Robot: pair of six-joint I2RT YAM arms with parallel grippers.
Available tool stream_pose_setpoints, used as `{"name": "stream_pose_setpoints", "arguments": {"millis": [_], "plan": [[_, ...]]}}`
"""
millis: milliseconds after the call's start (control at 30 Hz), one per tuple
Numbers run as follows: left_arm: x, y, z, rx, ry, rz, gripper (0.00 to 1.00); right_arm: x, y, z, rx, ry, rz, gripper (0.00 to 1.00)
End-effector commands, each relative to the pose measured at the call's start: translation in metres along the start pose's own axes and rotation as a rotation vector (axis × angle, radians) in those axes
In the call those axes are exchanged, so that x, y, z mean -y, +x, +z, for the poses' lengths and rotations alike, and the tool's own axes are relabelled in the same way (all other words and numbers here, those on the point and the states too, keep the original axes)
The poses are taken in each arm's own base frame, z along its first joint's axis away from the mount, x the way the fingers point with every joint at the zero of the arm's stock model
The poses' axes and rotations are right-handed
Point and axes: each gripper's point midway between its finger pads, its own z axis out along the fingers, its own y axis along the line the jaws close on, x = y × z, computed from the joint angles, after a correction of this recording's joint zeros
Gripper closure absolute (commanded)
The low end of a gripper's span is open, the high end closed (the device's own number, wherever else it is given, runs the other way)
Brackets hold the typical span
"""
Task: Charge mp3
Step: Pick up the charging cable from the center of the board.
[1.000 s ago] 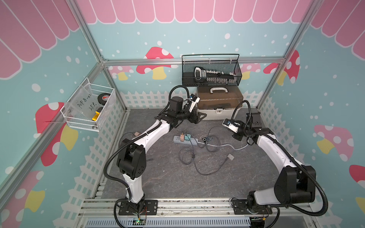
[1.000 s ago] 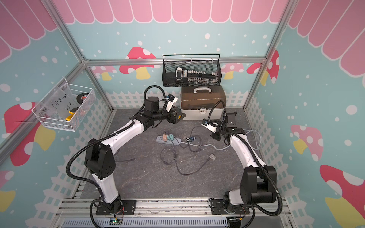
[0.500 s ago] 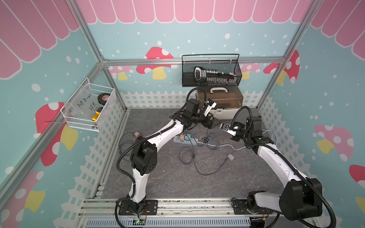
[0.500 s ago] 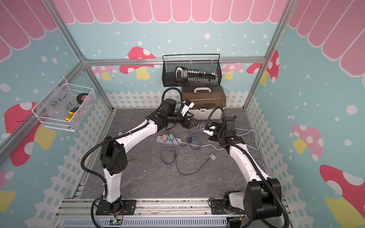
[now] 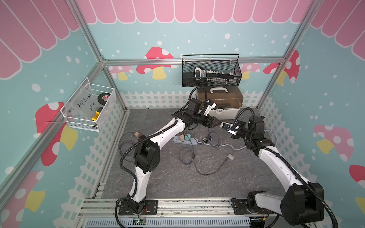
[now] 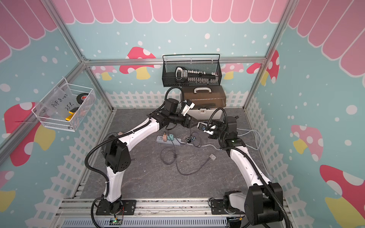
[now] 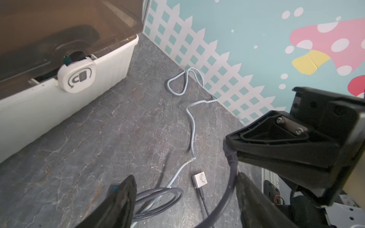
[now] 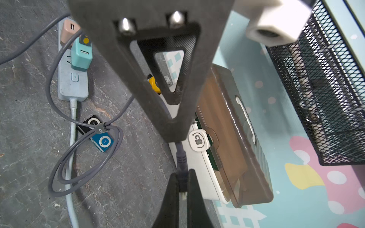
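While the right gripper (image 8: 182,173) pinches the plug end of the grey cable (image 8: 181,156) between closed fingers, the left gripper (image 7: 184,176) stands with its jaws apart. The cable hangs down between them, close to one finger (image 7: 254,199). Both grippers meet in the air in front of the storage box (image 5: 223,98). Below, on the floor (image 5: 217,183), a black mp3 player (image 8: 89,123) and a blue mp3 player (image 8: 103,141) lie just beside the power strip (image 8: 73,84). A silver mp3 player (image 7: 200,179) lies apart; a dark plug seems to touch it, but I cannot tell surely.
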Motion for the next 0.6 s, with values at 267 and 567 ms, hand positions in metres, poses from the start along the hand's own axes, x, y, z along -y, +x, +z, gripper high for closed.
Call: {"name": "stream_pose_setpoints", "arguments": {"millis": [267, 567], "plan": [[0.017, 0.003, -0.001, -0.039, 0.103, -0.110, 0.36, 0.008, -0.027, 0.006, 0.142, 0.006, -0.027, 1.00], [0.015, 0.007, 0.001, -0.056, 0.129, -0.175, 0.51, 0.003, -0.029, 0.013, 0.160, -0.012, -0.039, 1.00]]}}
